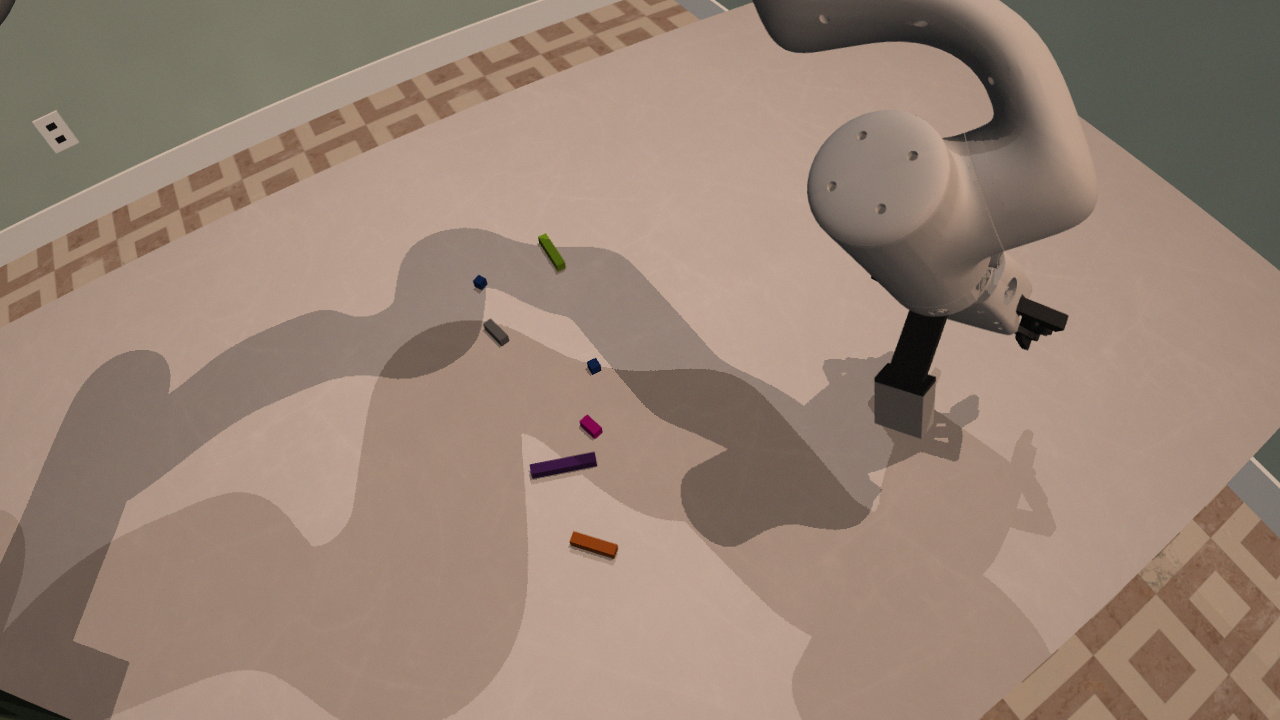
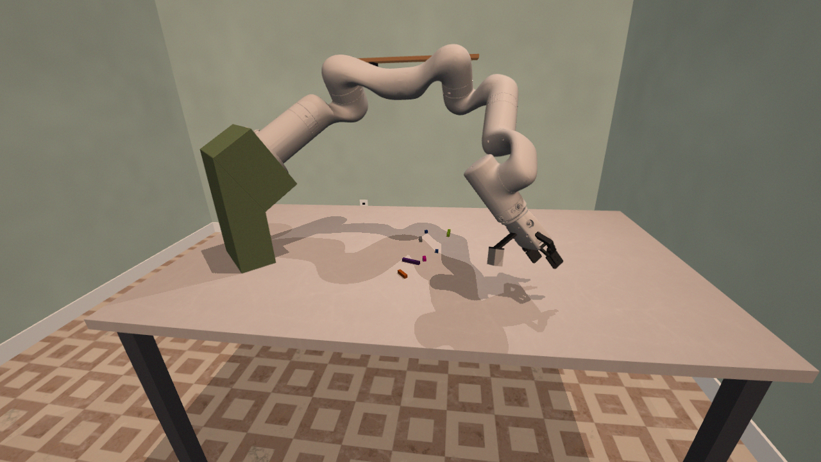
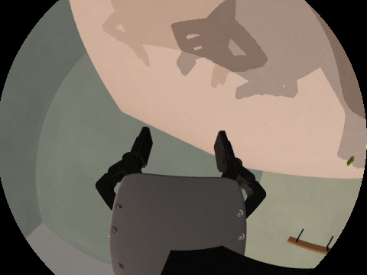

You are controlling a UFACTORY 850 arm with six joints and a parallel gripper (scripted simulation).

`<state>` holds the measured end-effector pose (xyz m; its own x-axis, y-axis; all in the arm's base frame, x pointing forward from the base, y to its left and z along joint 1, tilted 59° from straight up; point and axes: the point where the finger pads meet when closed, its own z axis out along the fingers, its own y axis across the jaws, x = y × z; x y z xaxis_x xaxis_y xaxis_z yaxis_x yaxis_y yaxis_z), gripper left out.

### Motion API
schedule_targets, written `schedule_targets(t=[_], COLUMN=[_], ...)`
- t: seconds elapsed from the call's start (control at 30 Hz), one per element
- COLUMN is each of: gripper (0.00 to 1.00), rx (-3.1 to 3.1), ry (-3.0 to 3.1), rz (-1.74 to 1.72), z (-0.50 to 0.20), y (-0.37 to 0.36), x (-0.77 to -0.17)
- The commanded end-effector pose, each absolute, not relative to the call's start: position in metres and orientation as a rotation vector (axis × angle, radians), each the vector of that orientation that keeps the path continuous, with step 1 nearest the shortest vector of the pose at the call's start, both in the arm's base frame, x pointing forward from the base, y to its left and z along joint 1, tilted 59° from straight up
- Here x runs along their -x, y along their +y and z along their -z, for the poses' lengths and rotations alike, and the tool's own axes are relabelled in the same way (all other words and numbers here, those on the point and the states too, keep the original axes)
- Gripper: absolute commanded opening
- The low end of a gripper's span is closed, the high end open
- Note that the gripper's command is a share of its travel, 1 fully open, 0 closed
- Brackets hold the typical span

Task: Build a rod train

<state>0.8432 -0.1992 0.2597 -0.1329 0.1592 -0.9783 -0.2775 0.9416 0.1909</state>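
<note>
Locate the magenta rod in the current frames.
In the top view, the magenta rod lies just above the right end of the purple rod, below the nearer blue rod.

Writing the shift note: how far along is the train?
Nothing looks done: the orange rod and magenta rod lie apart, on either side of the purple rod. In hand: nothing, the gripper is open. Left: join those two end to end, straight, then release.
</note>
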Motion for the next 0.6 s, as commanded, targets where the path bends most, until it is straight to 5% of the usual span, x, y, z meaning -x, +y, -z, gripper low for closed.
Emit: schedule_targets(t=[0.0,0.57], gripper=[1.00,1.00], rx=[-0.014,-0.473], ry=[1.726,1.910], rz=[-0.512,-0.936], z=[-0.240,-0.172], y=[-0.190,-0.150], x=[-0.824,-0.750])
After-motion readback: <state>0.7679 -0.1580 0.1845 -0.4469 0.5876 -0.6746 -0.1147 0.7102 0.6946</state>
